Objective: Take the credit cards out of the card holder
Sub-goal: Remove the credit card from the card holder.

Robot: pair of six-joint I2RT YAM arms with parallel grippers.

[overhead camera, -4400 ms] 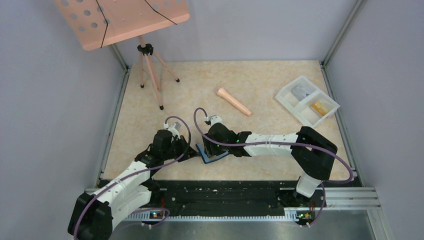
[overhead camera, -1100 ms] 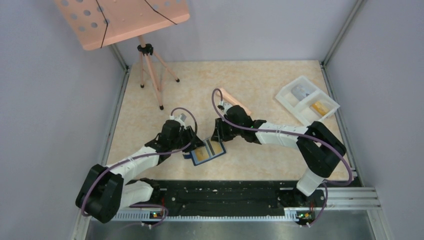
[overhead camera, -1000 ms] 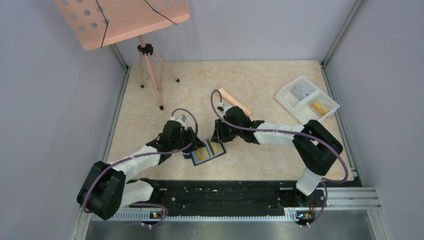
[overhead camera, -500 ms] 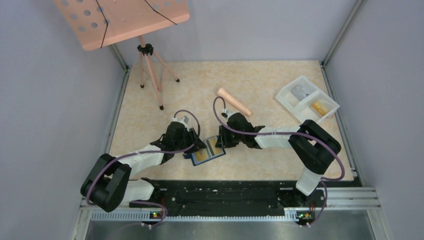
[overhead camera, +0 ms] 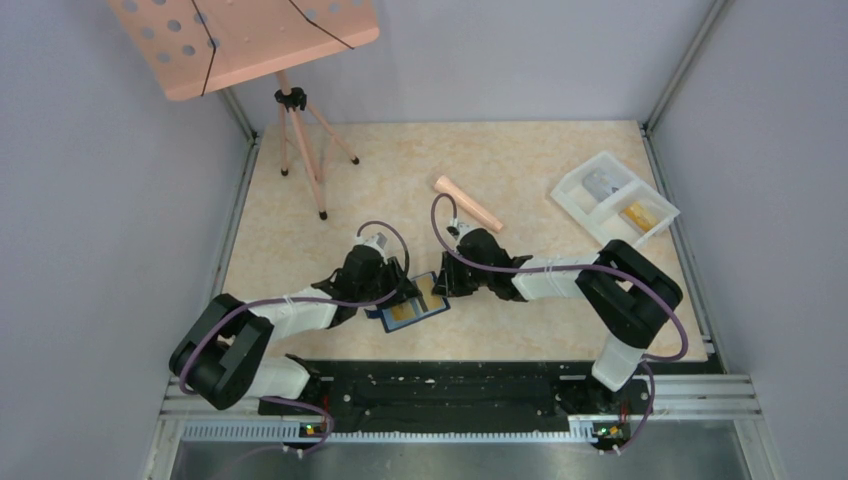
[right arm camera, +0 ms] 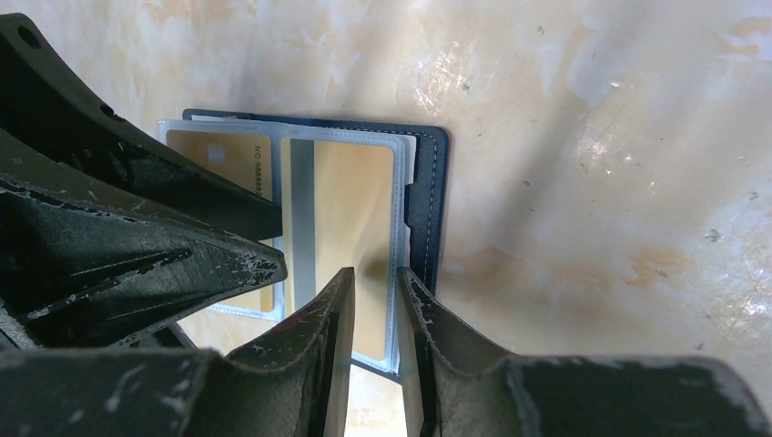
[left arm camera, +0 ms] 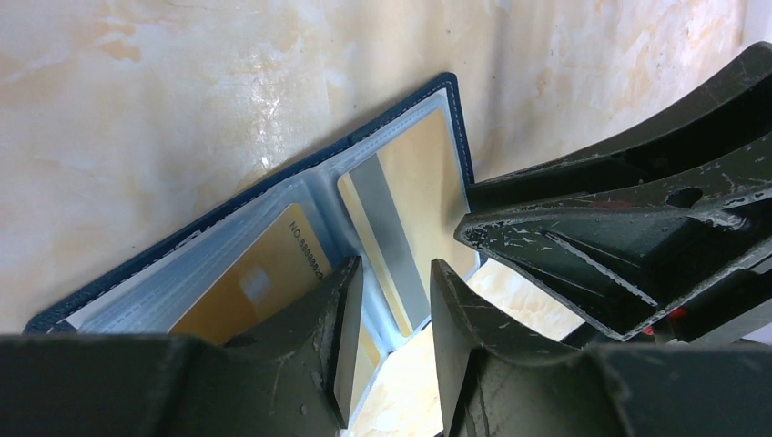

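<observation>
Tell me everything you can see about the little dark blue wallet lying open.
The small dark navy folding card holder lies open and flat on the tan marbled tabletop, toward the near edge. It looks like stitched leather, with clear plastic pockets inside. One pocket holds a gold chip card showing numbers; the other a gold card with a grey stripe. The left gripper and right gripper hang just over it, jaws apart; I cannot tell whether they touch it.

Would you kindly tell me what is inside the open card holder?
In the card holder, clear sleeves hold two gold credit cards, one showing its chip, the other its grey stripe. Any cards behind them are covered and cannot be seen.
</observation>
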